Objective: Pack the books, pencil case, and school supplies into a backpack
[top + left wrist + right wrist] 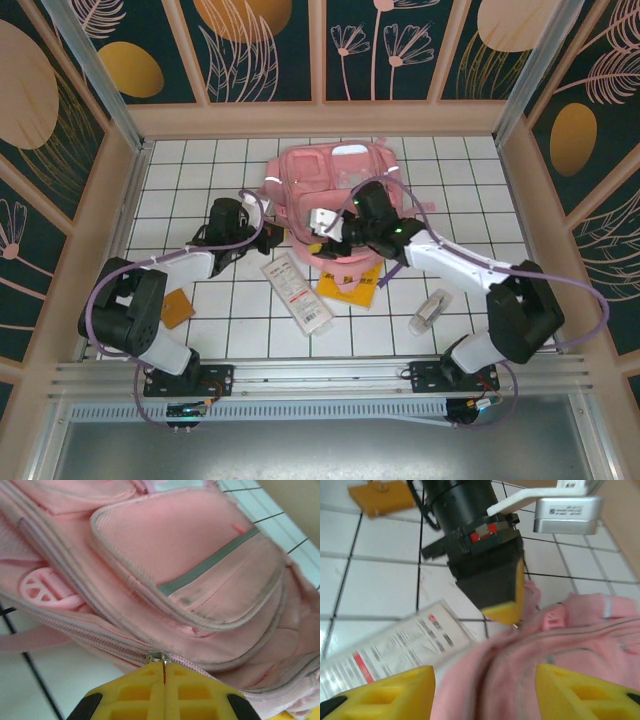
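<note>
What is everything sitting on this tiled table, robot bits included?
table: one, white tiled, under everything.
backpack: one, pink, centre back.
zipper pull: one, silver, on the backpack's zipper.
pencil case: one, white with red print, in front of the backpack.
book: one, yellow-orange, at the backpack's near edge.
pen: one, slim, looks dark purple, just right of the book.
tube: one, whitish see-through, near right.
flat block: one, orange, near left.
left end effector: one, yellow-tipped, shut on the zipper pull.
right end effector: one, yellow-tipped, open over the backpack's fabric.
</note>
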